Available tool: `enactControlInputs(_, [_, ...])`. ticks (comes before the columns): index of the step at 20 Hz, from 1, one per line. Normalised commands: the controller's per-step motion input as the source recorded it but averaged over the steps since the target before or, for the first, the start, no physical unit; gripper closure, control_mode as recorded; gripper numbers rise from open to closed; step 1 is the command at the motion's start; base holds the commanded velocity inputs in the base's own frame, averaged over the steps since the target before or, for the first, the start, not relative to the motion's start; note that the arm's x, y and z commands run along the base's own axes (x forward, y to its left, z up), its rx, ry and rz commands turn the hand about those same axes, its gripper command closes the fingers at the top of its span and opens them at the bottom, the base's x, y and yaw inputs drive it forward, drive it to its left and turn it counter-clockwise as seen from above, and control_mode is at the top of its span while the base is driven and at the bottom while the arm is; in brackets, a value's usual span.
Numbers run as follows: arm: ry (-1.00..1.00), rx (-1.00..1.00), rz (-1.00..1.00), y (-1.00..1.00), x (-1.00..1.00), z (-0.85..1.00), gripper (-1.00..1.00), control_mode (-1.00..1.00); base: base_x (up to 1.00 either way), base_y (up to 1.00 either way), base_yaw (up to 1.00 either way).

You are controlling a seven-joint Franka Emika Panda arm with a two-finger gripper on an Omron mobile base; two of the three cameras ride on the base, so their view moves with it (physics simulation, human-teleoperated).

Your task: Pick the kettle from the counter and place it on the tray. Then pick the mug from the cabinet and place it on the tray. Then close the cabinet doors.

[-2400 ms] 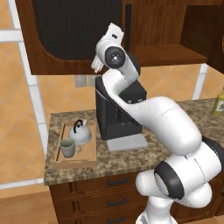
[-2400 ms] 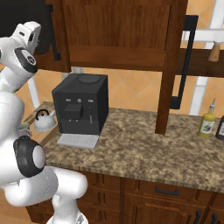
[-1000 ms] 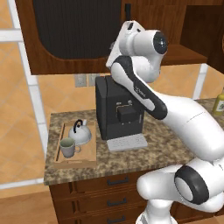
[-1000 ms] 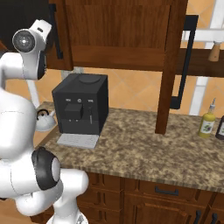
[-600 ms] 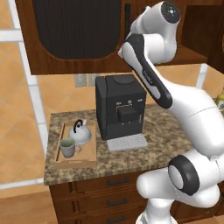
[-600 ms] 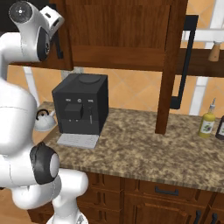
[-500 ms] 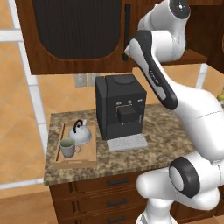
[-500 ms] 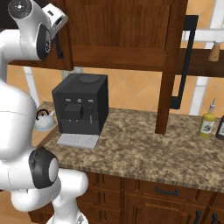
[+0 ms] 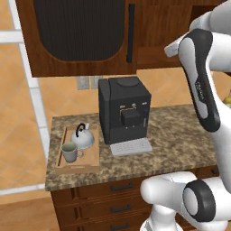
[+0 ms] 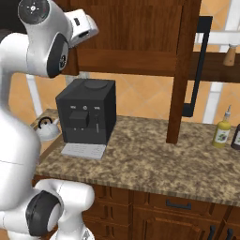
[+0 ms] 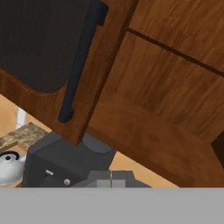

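The silver-grey kettle (image 9: 84,137) and the grey-green mug (image 9: 69,152) both stand on the wooden tray (image 9: 91,159) at the left end of the counter (image 9: 180,135). The kettle (image 11: 8,168) also shows at the lower left of the hand view. The cabinet's left door (image 9: 76,31) lies flat against the cabinet, its bar handle (image 9: 131,34) at its right edge. Its right door (image 10: 181,70) swings out over the counter, edge-on. My gripper (image 11: 110,177) is raised before the open cabinet (image 9: 158,31), right of the left door, fingertips together and holding nothing.
A black coffee machine (image 9: 124,108) stands mid-counter under the cabinet, right of the tray. Two bottles (image 10: 221,131) sit at the counter's far right. The open door's black handle (image 10: 199,65) juts out beside it. Dark drawers (image 9: 113,208) run below the counter.
My arm has swung from the left door's side to the right and upward, across the front of the cabinet. Kettle, mug, tray and both doors have stayed put.
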Motion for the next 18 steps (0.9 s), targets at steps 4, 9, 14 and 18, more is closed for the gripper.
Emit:
enactControlInputs(4, [0.00,0.15,0.00,-0.39,-0.30,-0.08,1.00,-1.00,0.00,0.00,0.00])
enactControlInputs(9, [0.00,0.31,-0.15,-0.36,-0.53,-0.04,1.00,-1.00,0.00,0.00,0.00])
enactControlInputs(14, [-0.04,0.16,-0.26,-0.59,-0.80,-0.03,-1.00,-1.00,0.00,0.00,0.00])
enactControlInputs(18, [0.02,0.00,-0.04,-0.19,-0.23,-0.10,-1.00,-1.00,0.00,0.00,0.00])
